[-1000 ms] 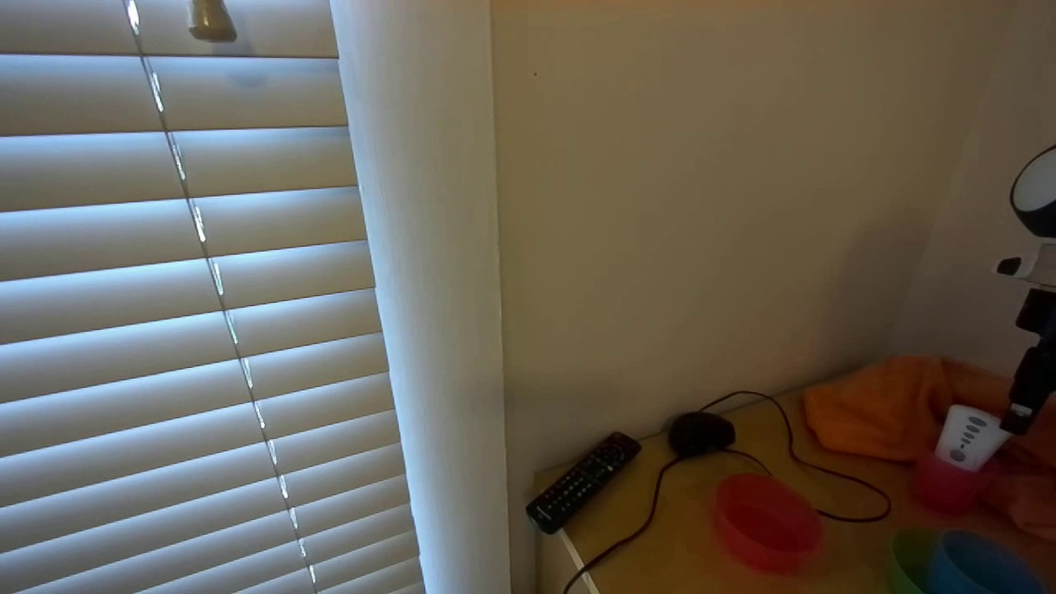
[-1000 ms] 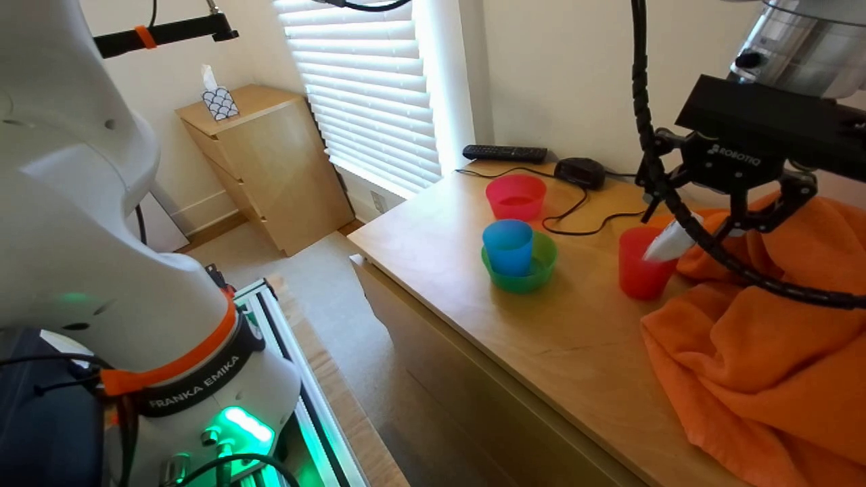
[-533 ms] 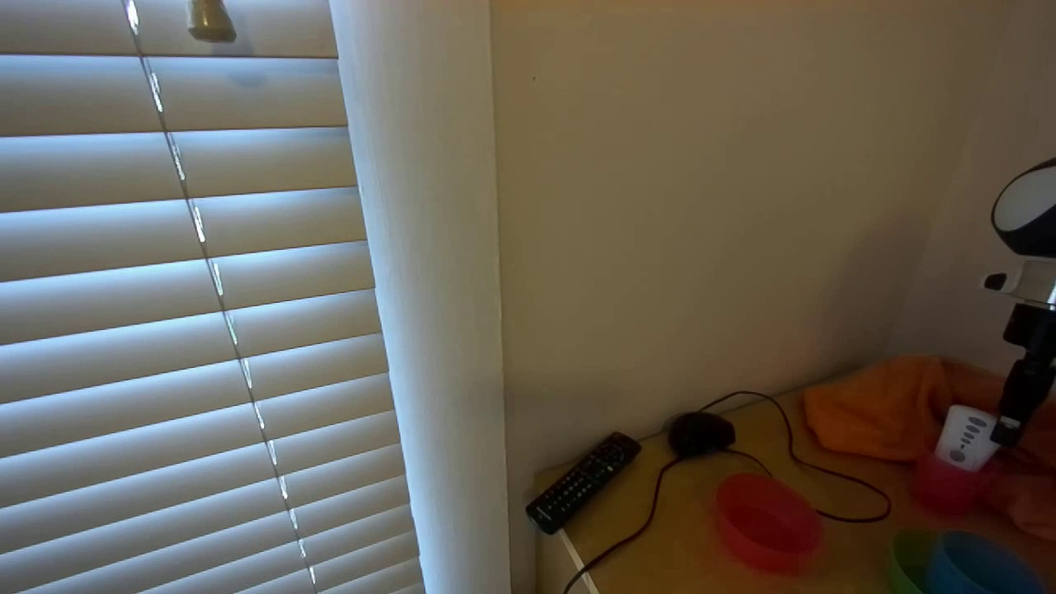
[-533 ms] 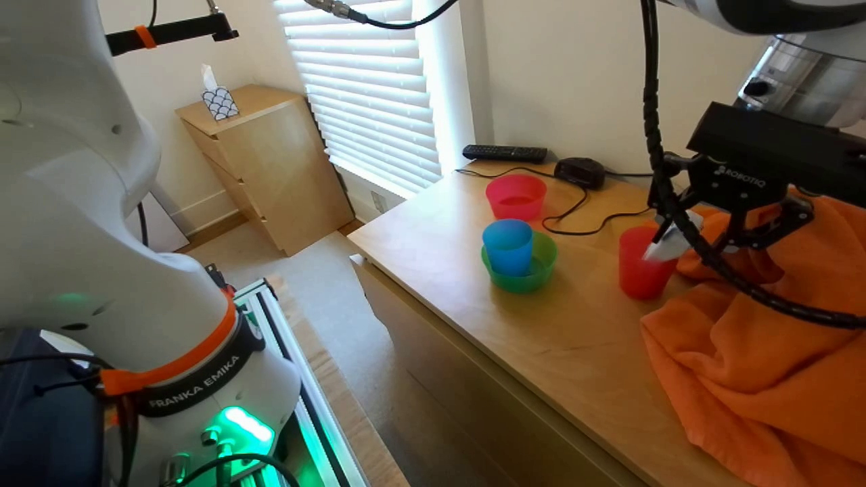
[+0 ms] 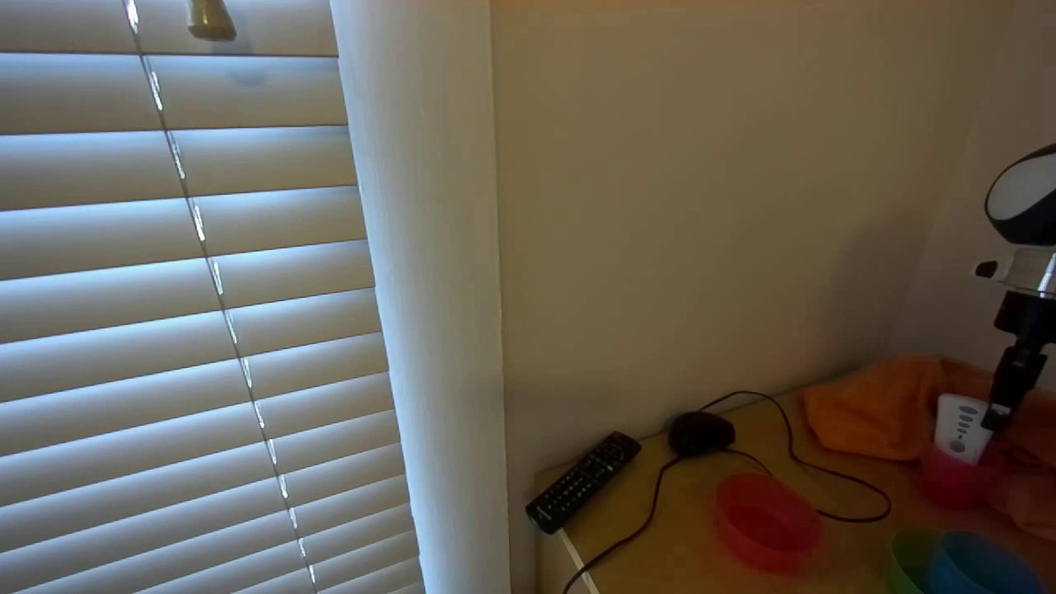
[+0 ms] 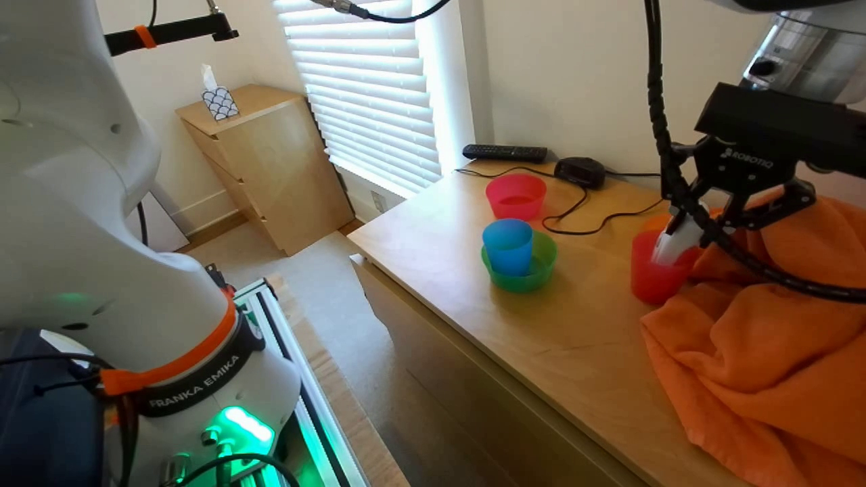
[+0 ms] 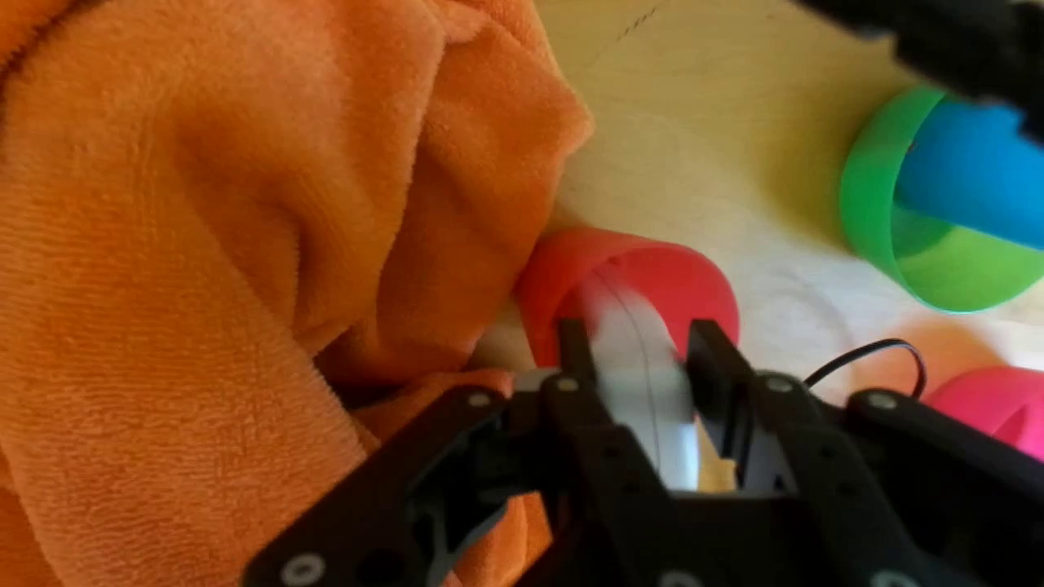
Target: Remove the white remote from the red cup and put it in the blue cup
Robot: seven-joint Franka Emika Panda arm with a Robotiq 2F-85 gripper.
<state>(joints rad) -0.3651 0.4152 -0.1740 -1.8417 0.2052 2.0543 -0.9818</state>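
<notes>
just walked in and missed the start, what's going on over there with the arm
A Franka Panda arm has its Robotiq gripper closed on a white remote, whose lower end is inside the red cup beside the orange cloth. It has not been lifted clear yet. The blue cup, where it is meant to go, stands inside the green bowl.

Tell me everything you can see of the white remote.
The white remote is a slim, plastic-looking bar with dark grey buttons down one face, seen in an exterior view; the wrist view, partly blurred, shows a thin dark line lengthwise along it. It stands tilted in the red cup, its lower end inside, its upper part above the rim. The gripper appears closed on it from both sides. Whether it touches the cup's floor is hidden.
</notes>
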